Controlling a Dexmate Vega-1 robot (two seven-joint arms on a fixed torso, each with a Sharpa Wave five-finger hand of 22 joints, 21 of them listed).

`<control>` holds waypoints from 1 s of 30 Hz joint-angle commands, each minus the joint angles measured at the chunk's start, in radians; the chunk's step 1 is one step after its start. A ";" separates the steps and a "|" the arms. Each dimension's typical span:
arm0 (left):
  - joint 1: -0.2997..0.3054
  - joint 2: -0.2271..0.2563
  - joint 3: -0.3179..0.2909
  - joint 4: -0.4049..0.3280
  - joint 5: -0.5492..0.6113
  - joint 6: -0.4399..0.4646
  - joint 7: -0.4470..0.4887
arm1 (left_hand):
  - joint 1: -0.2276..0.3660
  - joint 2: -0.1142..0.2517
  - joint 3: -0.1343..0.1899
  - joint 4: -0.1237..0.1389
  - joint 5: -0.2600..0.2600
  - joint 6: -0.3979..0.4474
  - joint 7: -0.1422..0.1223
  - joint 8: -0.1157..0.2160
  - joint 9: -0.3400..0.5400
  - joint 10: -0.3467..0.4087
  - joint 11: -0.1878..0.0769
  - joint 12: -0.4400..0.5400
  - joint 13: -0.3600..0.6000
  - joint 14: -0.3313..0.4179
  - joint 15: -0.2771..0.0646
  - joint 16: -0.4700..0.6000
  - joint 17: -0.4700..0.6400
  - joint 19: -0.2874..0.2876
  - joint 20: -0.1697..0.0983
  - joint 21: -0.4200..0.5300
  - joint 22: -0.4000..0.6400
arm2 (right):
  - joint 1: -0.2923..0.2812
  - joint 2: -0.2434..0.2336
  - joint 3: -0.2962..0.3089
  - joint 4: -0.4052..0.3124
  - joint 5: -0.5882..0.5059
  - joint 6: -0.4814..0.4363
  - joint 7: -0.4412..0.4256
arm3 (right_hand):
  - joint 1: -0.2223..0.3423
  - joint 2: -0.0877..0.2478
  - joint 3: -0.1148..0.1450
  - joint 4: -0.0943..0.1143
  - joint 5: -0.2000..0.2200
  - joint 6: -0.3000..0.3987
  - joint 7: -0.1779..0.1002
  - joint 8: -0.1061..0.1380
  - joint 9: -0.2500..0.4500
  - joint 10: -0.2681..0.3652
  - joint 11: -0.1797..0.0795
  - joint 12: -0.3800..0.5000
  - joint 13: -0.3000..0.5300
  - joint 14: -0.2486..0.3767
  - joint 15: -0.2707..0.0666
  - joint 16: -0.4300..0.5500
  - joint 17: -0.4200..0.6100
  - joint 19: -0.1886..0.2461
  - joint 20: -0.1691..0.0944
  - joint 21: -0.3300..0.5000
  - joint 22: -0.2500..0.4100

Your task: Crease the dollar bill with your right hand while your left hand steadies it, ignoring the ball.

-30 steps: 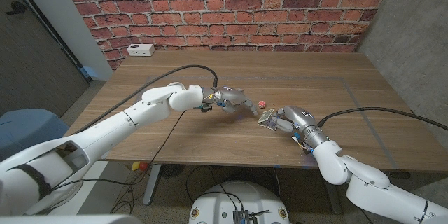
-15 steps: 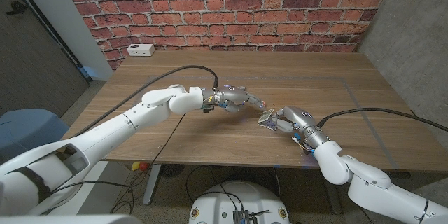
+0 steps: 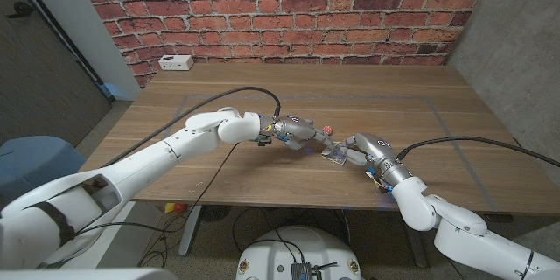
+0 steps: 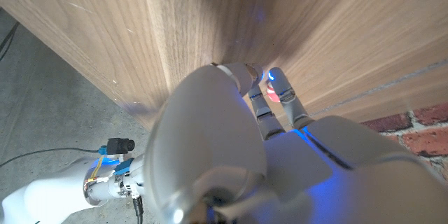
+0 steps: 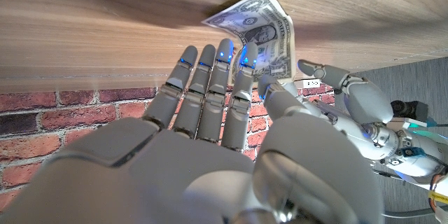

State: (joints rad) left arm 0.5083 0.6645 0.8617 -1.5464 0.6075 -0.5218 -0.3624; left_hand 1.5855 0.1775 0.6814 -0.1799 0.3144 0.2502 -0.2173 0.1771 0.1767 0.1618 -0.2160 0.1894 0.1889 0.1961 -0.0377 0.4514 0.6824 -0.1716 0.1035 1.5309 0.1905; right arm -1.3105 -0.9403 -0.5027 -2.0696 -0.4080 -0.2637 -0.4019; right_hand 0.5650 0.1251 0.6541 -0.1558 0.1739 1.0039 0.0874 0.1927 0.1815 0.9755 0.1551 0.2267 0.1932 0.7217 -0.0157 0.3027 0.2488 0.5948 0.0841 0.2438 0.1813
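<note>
Reaching from the left, our left hand (image 3: pixel 300 131) meets the dollar bill (image 3: pixel 332 151), grip unclear; our right hand (image 3: pixel 360 149), fingers apart, seemingly touches it; ball (image 3: pixel 327 129) nearby.

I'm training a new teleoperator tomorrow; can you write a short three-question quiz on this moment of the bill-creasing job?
1. True or false: the green paper dollar bill lies completely flat on the wooden table.
2. Which robot hand reaches in from the head view's left side? A) left robot hand B) right robot hand
3. What small item sits just beyond the two hands?

Key: 1. False, one end lifts. 2. A. 3. The small red ball.
</note>
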 commanded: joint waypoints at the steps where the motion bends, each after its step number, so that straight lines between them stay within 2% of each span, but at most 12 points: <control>1: -0.036 -0.044 0.043 0.069 -0.054 -0.029 -0.071 | 0.019 0.001 0.012 0.000 0.005 -0.033 0.000 -0.005 0.003 -0.030 -0.004 -0.004 0.001 -0.002 -0.039 0.007 0.006 -0.224 0.003 0.006 0.003 | 0.011 0.008 0.000 0.019 0.004 0.020 0.010 | 0.000 -0.004 0.001 -0.007 0.005 0.007 0.000 0.001 0.002 0.003 -0.007 0.000 0.002 0.003 0.001 -0.002 0.003 0.006 -0.003 0.000 0.003; 2: -0.038 -0.043 0.047 0.063 -0.036 -0.029 -0.068 | 0.020 0.002 0.013 0.000 0.005 -0.035 0.000 -0.005 0.003 -0.031 -0.004 -0.004 0.001 -0.002 -0.039 0.008 0.006 -0.225 0.003 0.006 0.003 | 0.011 0.009 0.002 0.019 0.005 0.017 0.010 | 0.000 -0.003 0.000 -0.007 0.005 0.008 -0.001 0.001 0.002 0.006 0.001 0.001 0.002 0.004 0.001 -0.002 0.003 0.006 -0.003 0.000 0.003; 8: -0.042 -0.036 0.068 0.016 0.060 0.000 -0.075 | 0.024 0.002 0.017 0.001 0.006 -0.006 0.003 0.011 0.004 -0.009 -0.003 0.009 0.002 0.008 -0.042 0.016 0.010 -0.223 0.000 0.007 0.002 | 0.003 0.003 0.017 0.016 0.013 0.021 0.004 | -0.001 -0.003 0.000 -0.007 0.005 0.005 0.001 0.000 0.002 0.004 0.000 -0.001 0.002 0.002 0.002 -0.004 0.003 0.006 -0.003 -0.001 0.003; 15: -0.042 -0.041 0.080 0.002 0.070 0.022 -0.100 | 0.020 0.004 0.019 0.007 0.007 0.006 0.002 0.013 0.003 0.000 -0.004 0.012 0.002 0.010 -0.042 0.020 0.012 -0.216 0.000 0.005 0.001 | -0.040 -0.005 0.061 -0.008 0.007 -0.004 -0.055 | -0.003 0.003 -0.002 -0.003 0.005 -0.020 -0.002 -0.009 0.002 -0.018 -0.007 -0.009 0.002 -0.010 0.003 -0.010 0.008 0.005 -0.004 -0.003 0.003; 20: -0.044 -0.046 0.084 0.002 0.070 0.027 -0.104 | 0.014 0.004 0.018 0.010 0.007 0.002 0.002 0.009 0.003 -0.001 -0.004 0.010 0.002 0.009 -0.040 0.021 0.014 -0.215 -0.001 0.005 0.001 | -0.082 0.004 0.097 -0.011 -0.033 0.002 -0.165 | 0.004 0.030 -0.010 0.000 0.003 -0.091 -0.010 -0.019 0.003 -0.088 -0.012 -0.030 0.003 -0.067 0.012 -0.027 0.025 -0.003 -0.009 -0.008 0.004; 22: -0.045 -0.046 0.084 0.002 0.075 0.024 -0.095 | 0.013 0.004 0.018 0.011 0.007 0.002 0.002 0.009 0.003 -0.001 -0.004 0.010 0.002 0.008 -0.040 0.022 0.015 -0.215 -0.002 0.004 0.000 | -0.091 0.009 0.105 -0.008 -0.050 0.015 -0.204 | 0.012 0.036 -0.010 -0.003 0.004 -0.122 -0.023 -0.019 0.003 -0.131 -0.023 -0.038 0.004 -0.106 0.001 -0.042 0.030 -0.032 -0.015 -0.020 0.004; 23: -0.045 -0.047 0.084 0.001 0.073 0.026 -0.099 | 0.011 0.003 0.017 0.011 0.007 -0.001 0.002 0.007 0.003 -0.002 -0.004 0.009 0.002 0.008 -0.041 0.022 0.015 -0.214 -0.003 0.004 0.000 | -0.095 0.012 0.110 -0.005 -0.051 0.031 -0.221 | 0.024 0.039 -0.001 -0.010 0.006 -0.128 -0.026 -0.018 0.003 -0.144 -0.030 -0.039 0.004 -0.120 -0.001 -0.051 0.027 -0.037 -0.018 -0.022 0.004; 25: -0.048 -0.048 0.085 0.002 0.077 0.025 -0.095 | 0.009 0.003 0.017 0.011 0.007 -0.001 0.002 0.007 0.003 -0.003 -0.004 0.009 0.002 0.006 -0.040 0.022 0.016 -0.214 -0.002 0.004 0.000 | -0.101 0.010 0.121 -0.004 -0.043 0.060 -0.228 | 0.077 0.053 0.041 -0.034 0.016 -0.136 -0.031 -0.013 0.003 -0.155 -0.032 -0.034 0.004 -0.121 -0.006 -0.059 0.019 -0.043 -0.021 -0.024 0.004; 26: -0.049 -0.049 0.086 0.003 0.076 0.026 -0.097 | 0.007 0.003 0.016 0.012 0.007 -0.002 0.002 0.007 0.003 -0.003 -0.004 0.008 0.002 0.006 -0.041 0.022 0.016 -0.214 -0.002 0.005 0.001 | -0.102 0.008 0.125 -0.004 -0.038 0.076 -0.227 | 0.121 0.047 0.084 -0.043 0.028 -0.138 -0.034 -0.010 0.002 -0.156 -0.030 -0.028 0.004 -0.117 -0.012 -0.069 0.008 -0.044 -0.023 -0.024 0.003; 28: -0.052 -0.052 0.087 0.010 0.071 0.024 -0.099 | 0.005 0.003 0.016 0.012 0.007 -0.003 0.002 0.006 0.003 -0.004 -0.004 0.008 0.002 0.004 -0.040 0.022 0.016 -0.215 -0.003 0.005 0.001 | -0.100 0.004 0.125 -0.008 -0.040 0.088 -0.214 | 0.190 0.020 0.169 -0.046 0.058 -0.103 -0.033 0.004 0.002 -0.129 -0.029 -0.012 0.003 -0.082 -0.019 -0.078 -0.015 -0.040 -0.024 -0.024 0.001; 29: -0.054 -0.053 0.087 0.012 0.072 0.024 -0.098 | 0.005 0.003 0.016 0.012 0.007 -0.003 0.002 0.006 0.003 -0.004 -0.004 0.008 0.002 0.004 -0.041 0.022 0.016 -0.214 -0.003 0.004 0.000 | -0.098 0.002 0.124 -0.012 -0.041 0.089 -0.201 | 0.207 0.012 0.192 -0.048 0.067 -0.096 -0.034 0.004 0.001 -0.119 -0.027 -0.008 0.003 -0.072 -0.028 -0.080 -0.020 -0.039 -0.026 -0.024 0.000; 30: -0.055 -0.054 0.088 0.013 0.075 0.022 -0.095 | 0.004 0.004 0.015 0.013 0.007 -0.003 0.002 0.006 0.003 -0.004 -0.004 0.008 0.002 0.004 -0.041 0.023 0.017 -0.215 -0.004 0.005 0.001 | -0.095 -0.002 0.124 -0.020 -0.037 0.083 -0.176 | 0.244 -0.016 0.254 -0.046 0.094 -0.062 -0.041 0.010 0.001 -0.097 -0.040 0.000 0.003 -0.057 -0.032 -0.090 -0.034 -0.035 -0.026 -0.024 -0.001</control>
State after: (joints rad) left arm 0.4639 0.6208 0.9380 -1.5405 0.6712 -0.5032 -0.4524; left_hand 1.6002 0.1815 0.6979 -0.1718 0.3143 0.2465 -0.2156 0.1820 0.1767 0.1553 -0.2197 0.1972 0.1887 0.2027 -0.0424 0.4766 0.6980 -0.1716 0.1036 1.5313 0.1907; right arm -1.3808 -0.9363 -0.4136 -2.0731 -0.4328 -0.2343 -0.5502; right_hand 0.7408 0.1461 0.8122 -0.2001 0.2281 0.8937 0.0526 0.1903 0.1819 0.8379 0.1231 0.2108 0.1930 0.6284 -0.0364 0.2240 0.2346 0.5571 0.0609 0.2242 0.1812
